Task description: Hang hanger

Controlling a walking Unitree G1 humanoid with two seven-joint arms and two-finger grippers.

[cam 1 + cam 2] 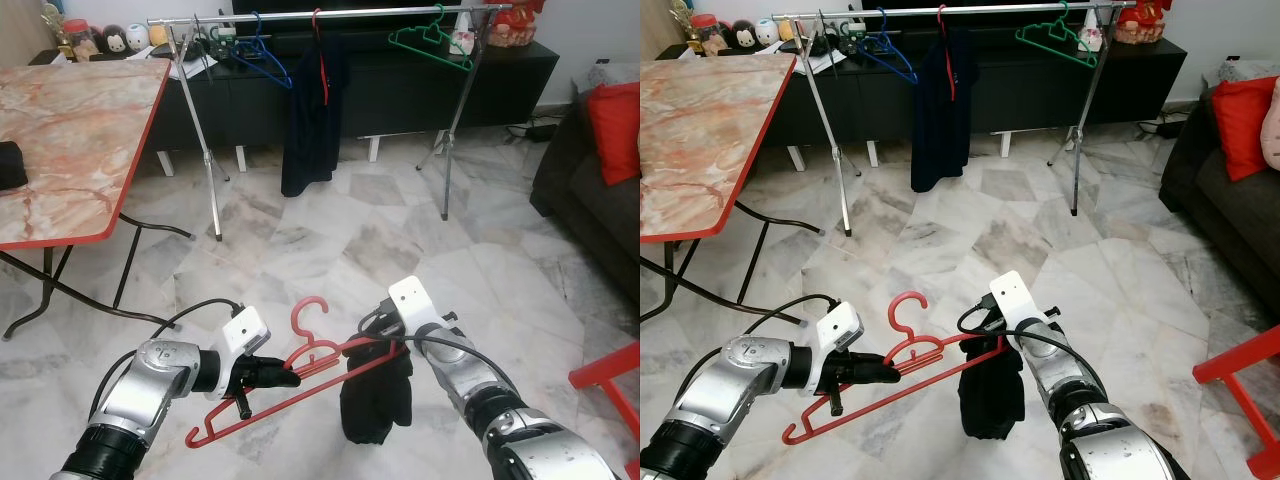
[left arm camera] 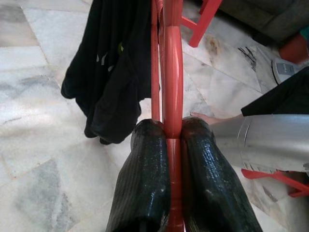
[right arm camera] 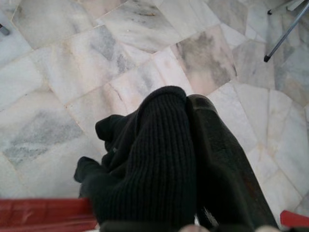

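The left gripper (image 1: 268,374) is clenched on the red hanger (image 1: 300,385), held high above the floor (image 1: 330,240). The right gripper (image 1: 385,352) seemingly pinches the black garment (image 1: 375,400) draped over the hanger's other end.

From my remote station: glossy red plastic hanger (image 1: 300,380) pinched in the left gripper (image 2: 173,133), its jaws shiny black with a fine woven texture. Draped black garment (image 3: 149,164) is matt ribbed knit. Polished marble floor (image 1: 330,240) gleams; the desk (image 1: 70,140) has a smooth marble-look top. Clothes rack (image 1: 330,14) is bright metal.
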